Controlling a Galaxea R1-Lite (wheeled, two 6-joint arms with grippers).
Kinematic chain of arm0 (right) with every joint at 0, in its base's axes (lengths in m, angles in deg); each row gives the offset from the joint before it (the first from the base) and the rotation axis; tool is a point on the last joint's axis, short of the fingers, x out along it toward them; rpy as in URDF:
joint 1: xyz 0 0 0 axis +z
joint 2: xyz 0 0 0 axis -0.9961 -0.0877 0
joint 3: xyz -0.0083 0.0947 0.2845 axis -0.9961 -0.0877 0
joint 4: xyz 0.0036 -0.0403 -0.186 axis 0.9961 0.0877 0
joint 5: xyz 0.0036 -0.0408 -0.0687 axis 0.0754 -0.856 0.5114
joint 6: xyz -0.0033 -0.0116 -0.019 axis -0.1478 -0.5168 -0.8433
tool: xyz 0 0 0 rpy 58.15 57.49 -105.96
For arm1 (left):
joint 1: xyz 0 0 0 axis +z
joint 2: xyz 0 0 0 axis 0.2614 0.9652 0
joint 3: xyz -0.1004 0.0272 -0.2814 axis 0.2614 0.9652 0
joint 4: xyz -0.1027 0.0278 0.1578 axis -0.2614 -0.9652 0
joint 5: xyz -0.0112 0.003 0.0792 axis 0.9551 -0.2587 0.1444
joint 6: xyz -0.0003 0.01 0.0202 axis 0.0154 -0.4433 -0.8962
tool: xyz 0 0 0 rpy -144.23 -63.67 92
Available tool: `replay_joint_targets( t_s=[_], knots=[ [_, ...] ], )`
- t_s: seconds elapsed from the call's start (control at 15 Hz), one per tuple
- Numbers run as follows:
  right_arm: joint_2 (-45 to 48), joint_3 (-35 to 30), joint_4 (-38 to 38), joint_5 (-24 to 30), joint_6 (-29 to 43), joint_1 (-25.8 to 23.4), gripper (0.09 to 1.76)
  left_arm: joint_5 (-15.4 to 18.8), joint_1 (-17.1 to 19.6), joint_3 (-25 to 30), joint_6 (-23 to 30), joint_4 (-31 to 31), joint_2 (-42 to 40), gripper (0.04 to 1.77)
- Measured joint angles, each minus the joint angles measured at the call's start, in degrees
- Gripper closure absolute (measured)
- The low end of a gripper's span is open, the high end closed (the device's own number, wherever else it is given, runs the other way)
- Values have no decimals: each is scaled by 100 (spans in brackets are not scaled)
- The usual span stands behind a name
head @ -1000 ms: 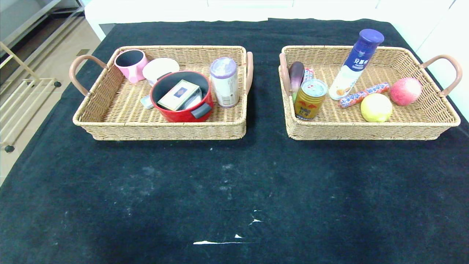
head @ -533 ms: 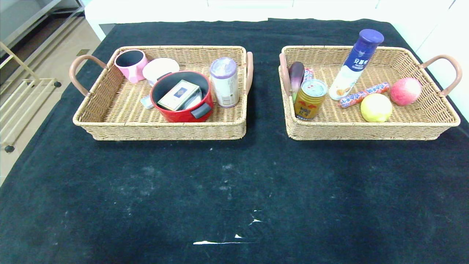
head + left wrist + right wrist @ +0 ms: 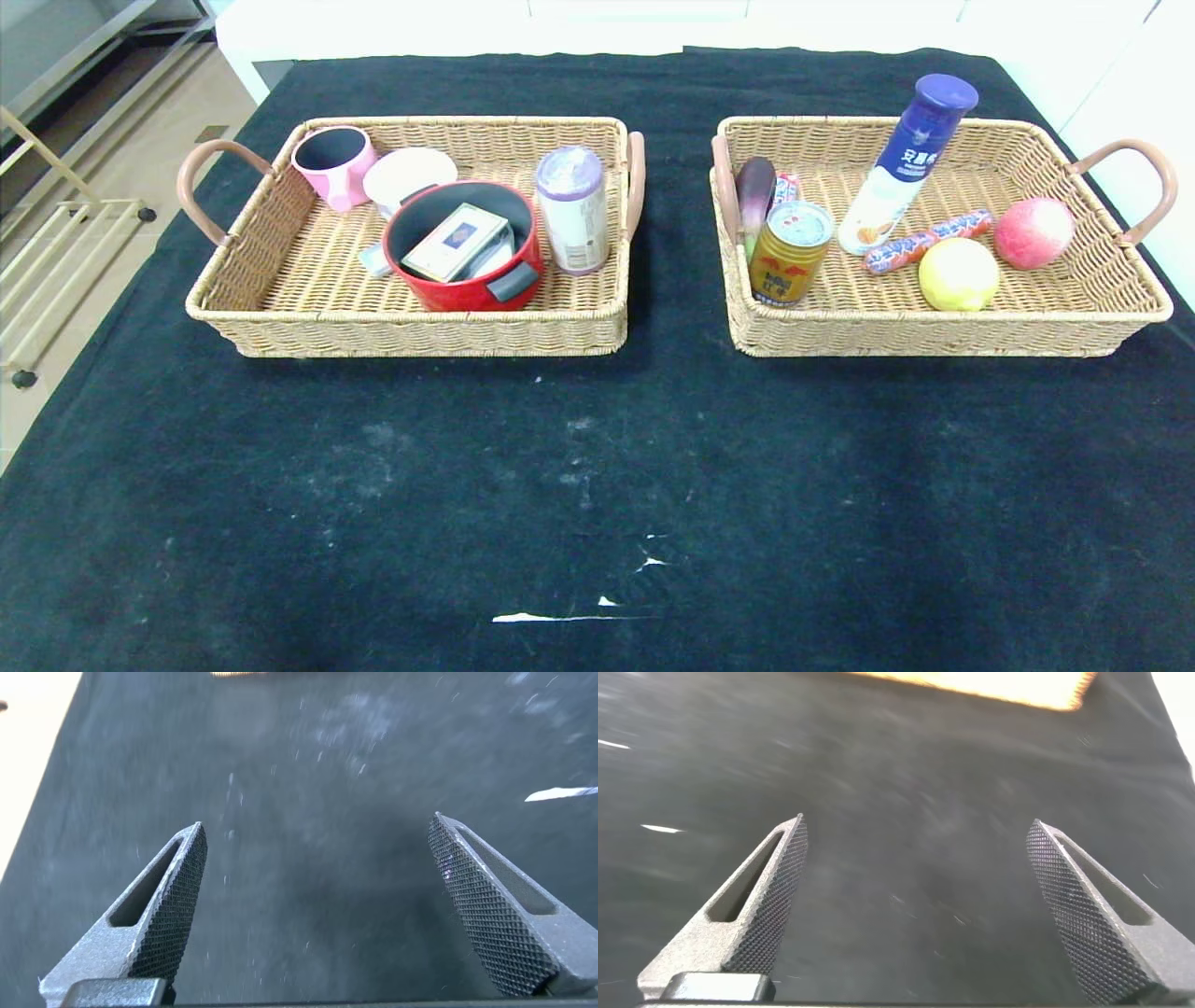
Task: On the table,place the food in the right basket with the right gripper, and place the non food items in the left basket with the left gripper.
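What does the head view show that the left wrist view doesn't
Only the head view shows the left basket with the red pot, the card box lying in it, a pink cup and a canister, and the right basket with the lemon, can, bottle and apple. Only the left wrist view shows the left gripper, open and holding nothing. Both show the black cloth of the table with pale scuffs.
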Motion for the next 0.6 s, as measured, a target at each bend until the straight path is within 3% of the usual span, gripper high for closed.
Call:
replay_joint_targets(
  t_s=[0.13,0.33,0.6],
  knots=[
    [0,-91,29,-356,-10,0,14,-134,0,284,67,285,-5,9],
    [0,-140,507,-739,15,2,14,-52,0,413,297,271,-7,9],
    [0,-144,590,-802,507,7,14,7,0,524,372,128,-7,9]
  ],
)
